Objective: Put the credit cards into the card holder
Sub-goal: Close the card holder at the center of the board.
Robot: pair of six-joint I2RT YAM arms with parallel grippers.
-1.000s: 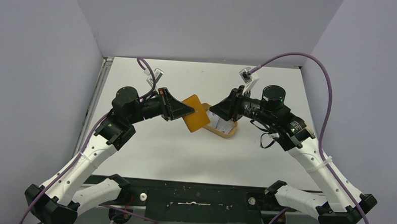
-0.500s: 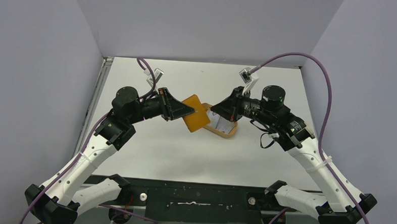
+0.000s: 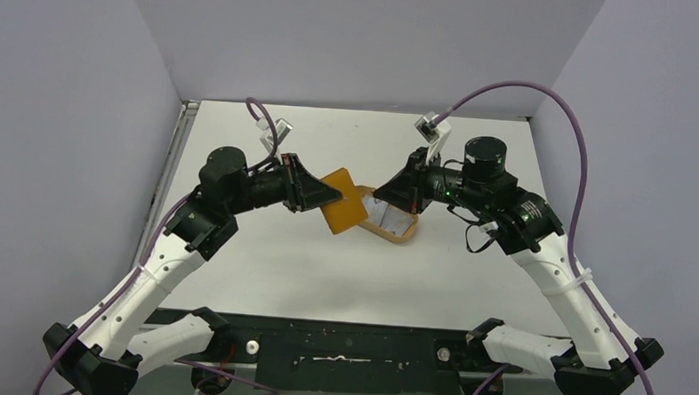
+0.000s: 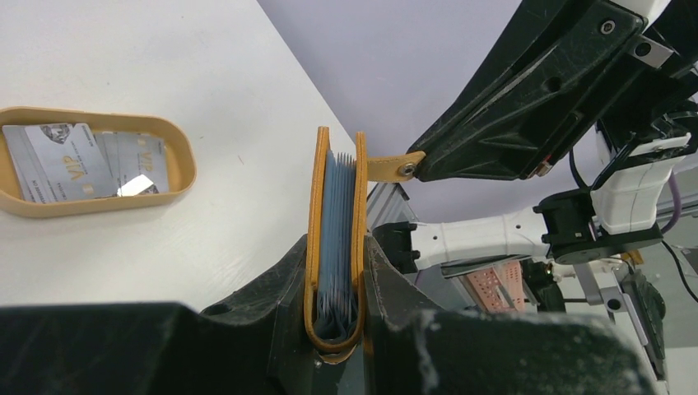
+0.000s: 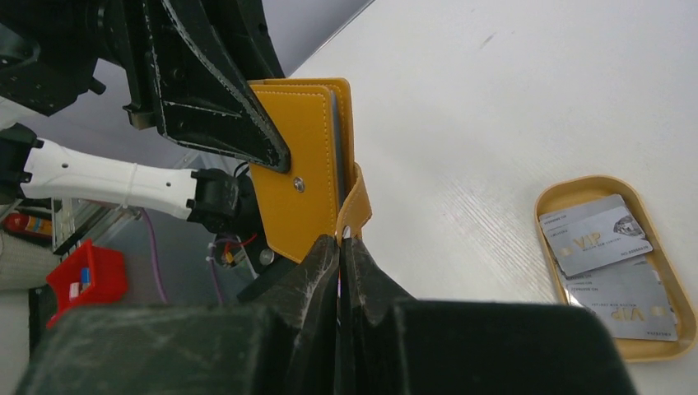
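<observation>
My left gripper [image 4: 335, 276] clamps the small orange-brown leather-look card holder [image 4: 336, 197] by its fold, held above the white table [image 4: 165, 49]. My right gripper [image 5: 341, 247] pinches its snap tab [image 5: 355, 206]. Pale grey rectangular credit cards [image 5: 594, 233] lie in the oval tan tray [image 4: 99, 206].

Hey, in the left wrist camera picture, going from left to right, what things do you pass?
Oval tray with the credit cards lying in it → card holder → its snap tab → right pincer, shut on that tab.
</observation>
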